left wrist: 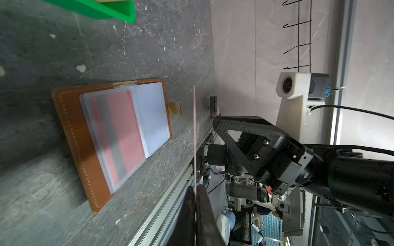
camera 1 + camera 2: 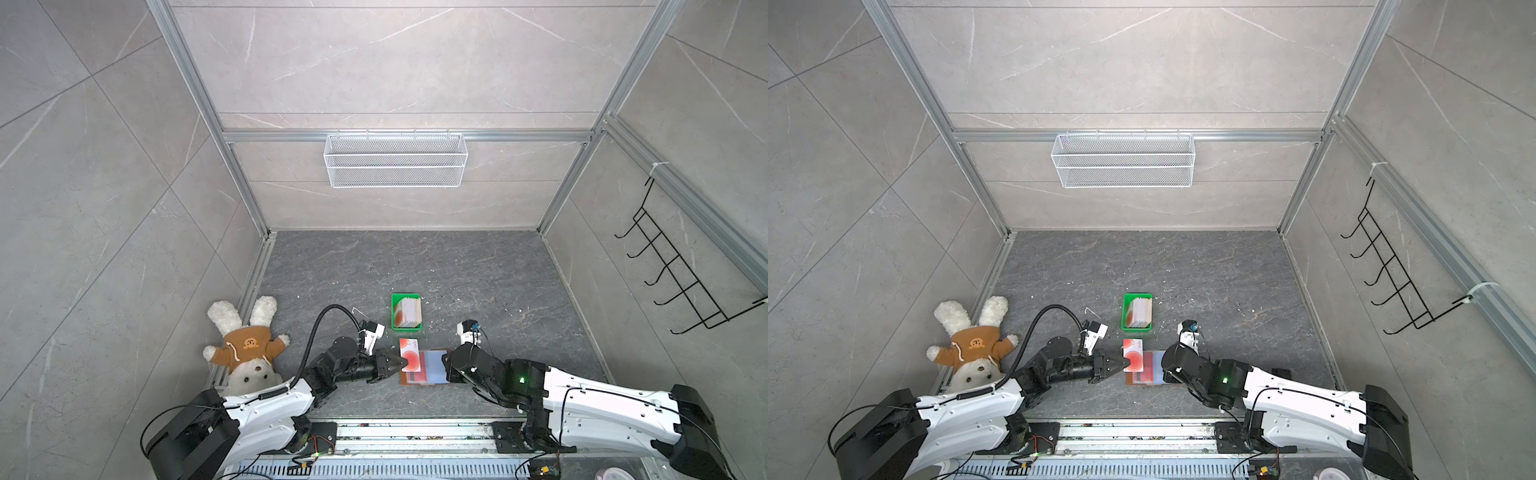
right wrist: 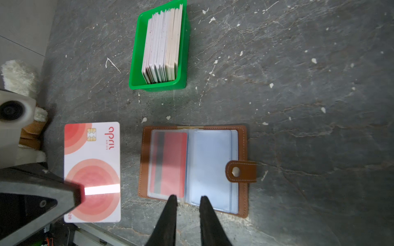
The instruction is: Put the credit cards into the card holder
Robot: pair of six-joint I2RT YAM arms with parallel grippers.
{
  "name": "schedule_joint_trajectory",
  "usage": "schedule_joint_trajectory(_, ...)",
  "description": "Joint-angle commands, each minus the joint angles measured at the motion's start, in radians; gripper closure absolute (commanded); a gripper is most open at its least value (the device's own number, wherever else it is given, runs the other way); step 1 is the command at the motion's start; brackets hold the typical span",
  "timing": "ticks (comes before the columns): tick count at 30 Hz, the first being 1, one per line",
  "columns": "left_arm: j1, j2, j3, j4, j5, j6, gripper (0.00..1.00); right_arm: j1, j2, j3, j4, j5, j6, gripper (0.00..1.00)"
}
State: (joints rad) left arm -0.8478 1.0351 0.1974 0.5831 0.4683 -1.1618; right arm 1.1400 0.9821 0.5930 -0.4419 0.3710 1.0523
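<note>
Grey stone-look table fills the floor of a tiled booth. A plush rabbit lies well to the left of the left gripper, out of the way. That gripper is clamped on 1 long edge of a card, near a corner, holding it level and face up, clear of the table.

The right gripper has its jaws a little apart with nothing between them. Its tips hover well above the table and the open holder. The holder lies flat below those tips, just beside the card's free edge. Beyond it a tray keeps the stack on edge. 1 red card already fills the sleeve nearer the left gripper.

Likely trouble, as I judge it:
- The small off-centre pinch could let the card swivel or slip once its edge meets resistance.
- The soft sleeve lip may buckle, so the card jams or rides over it.
- If the holder is not pinned, a push would slide it across the smooth table.
- Reaching the empty sleeve takes the left gripper close to the right one, so the 2 could collide.
- Aiming at the nearer sleeve would double up cards.
</note>
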Motion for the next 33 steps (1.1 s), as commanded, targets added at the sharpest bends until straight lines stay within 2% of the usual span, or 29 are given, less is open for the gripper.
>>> schedule_joint_trajectory(1, -0.023, -0.045, -0.014, -0.055, -0.074, 0.051, 1.0, 0.009, 0.005, -0.048, -0.039, 0.022, 0.011, 0.77)
schedule_joint_trajectory(6, -0.049, -0.031, -0.021, -0.069, -0.121, 0.05, 1.0, 0.007, 0.018, -0.083, -0.022, 0.002, 0.031, 0.78)
schedule_joint_trajectory(17, -0.116, 0.098, 0.039, -0.069, -0.172, 0.068, 1.0, 0.008, 0.024, -0.118, 0.024, 0.011, 0.049, 0.78)
schedule_joint_trajectory(21, -0.141, 0.128, 0.046, -0.064, -0.199, 0.069, 1.0, 0.007, 0.014, -0.15, 0.065, 0.003, 0.051, 0.74)
schedule_joint_trajectory(33, -0.167, 0.185, 0.052, -0.038, -0.224, 0.06, 1.0, 0.008, 0.08, -0.179, 0.166, -0.048, 0.081, 0.75)
